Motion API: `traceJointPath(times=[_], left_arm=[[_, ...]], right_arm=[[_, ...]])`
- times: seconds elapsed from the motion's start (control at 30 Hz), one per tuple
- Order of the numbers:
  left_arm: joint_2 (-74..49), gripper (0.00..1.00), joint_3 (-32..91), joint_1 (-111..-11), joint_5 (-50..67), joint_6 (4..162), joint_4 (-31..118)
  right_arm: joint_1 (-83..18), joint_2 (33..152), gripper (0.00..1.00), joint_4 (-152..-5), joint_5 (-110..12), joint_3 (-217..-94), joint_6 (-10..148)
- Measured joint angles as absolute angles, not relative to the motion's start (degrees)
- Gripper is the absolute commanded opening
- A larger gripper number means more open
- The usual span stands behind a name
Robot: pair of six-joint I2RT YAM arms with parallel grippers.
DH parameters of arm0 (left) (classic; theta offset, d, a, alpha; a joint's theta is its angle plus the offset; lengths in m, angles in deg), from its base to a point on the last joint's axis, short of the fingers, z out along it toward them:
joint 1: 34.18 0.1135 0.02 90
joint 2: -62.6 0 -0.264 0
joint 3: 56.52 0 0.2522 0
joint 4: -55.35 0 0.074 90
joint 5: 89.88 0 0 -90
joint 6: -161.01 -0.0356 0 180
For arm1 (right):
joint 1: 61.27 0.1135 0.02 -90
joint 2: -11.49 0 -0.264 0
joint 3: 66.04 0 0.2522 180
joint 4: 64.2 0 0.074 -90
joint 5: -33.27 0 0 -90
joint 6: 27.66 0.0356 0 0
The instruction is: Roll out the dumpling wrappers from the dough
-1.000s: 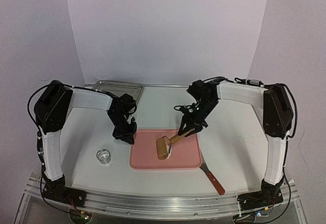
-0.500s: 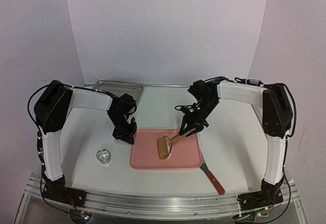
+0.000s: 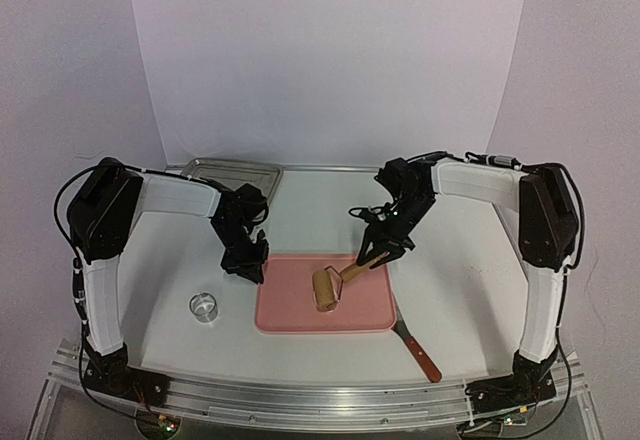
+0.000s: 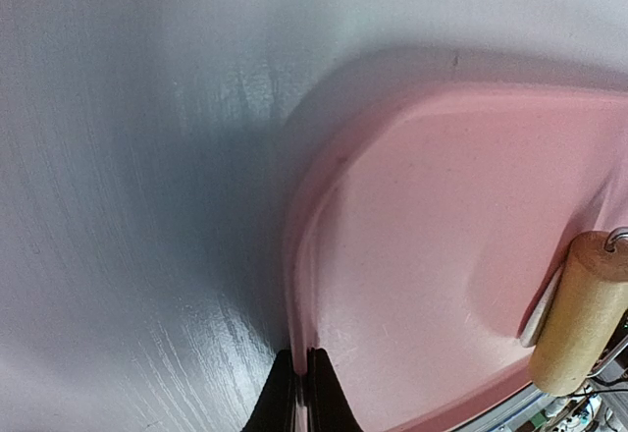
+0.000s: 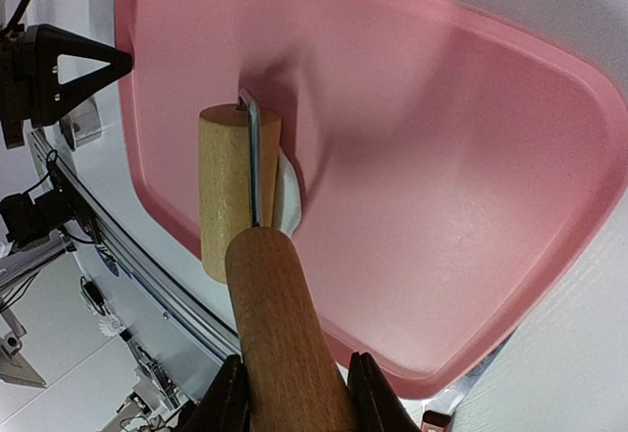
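A pink tray [image 3: 300, 315] lies mid-table. My left gripper [image 4: 301, 393] is shut on the rim of the pink tray [image 4: 442, 216] at its left edge. My right gripper [image 5: 291, 407] is shut on the brown wooden handle [image 5: 280, 334] of a rolling pin. The pin's pale drum [image 5: 228, 191] rests on the tray floor [image 5: 442, 157]. A white lump of dough [image 5: 288, 196] shows at the drum's edge, mostly hidden beneath it. From above, the drum [image 3: 325, 289] sits near the tray's middle, with the right gripper [image 3: 375, 253] up and to its right. No dumpling wrappers are in view.
A small metal ring cutter [image 3: 204, 306] stands on the table left of the tray. A spatula with a red handle [image 3: 420, 352] lies off the tray's near right corner. A metal tray [image 3: 232, 172] sits at the back left.
The right gripper has drawn the rolling pin a little to the right across the tray. The left gripper has stayed shut on the rim.
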State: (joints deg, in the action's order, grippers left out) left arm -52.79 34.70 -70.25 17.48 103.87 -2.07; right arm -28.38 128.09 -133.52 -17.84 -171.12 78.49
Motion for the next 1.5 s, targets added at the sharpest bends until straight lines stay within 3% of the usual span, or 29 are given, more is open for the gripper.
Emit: traceJointPath(times=[0.8,1.5], left_arm=[[-52.79,0.0,34.76,-70.25,17.48,103.88,-2.09],[-52.79,0.0,34.74,-70.25,17.45,103.91,-2.07]], right_arm=[[-25.81,129.58,0.0,-131.51,-18.47,-172.86,79.27],[-28.55,125.77,0.0,-129.13,-18.33,-166.66,79.21]])
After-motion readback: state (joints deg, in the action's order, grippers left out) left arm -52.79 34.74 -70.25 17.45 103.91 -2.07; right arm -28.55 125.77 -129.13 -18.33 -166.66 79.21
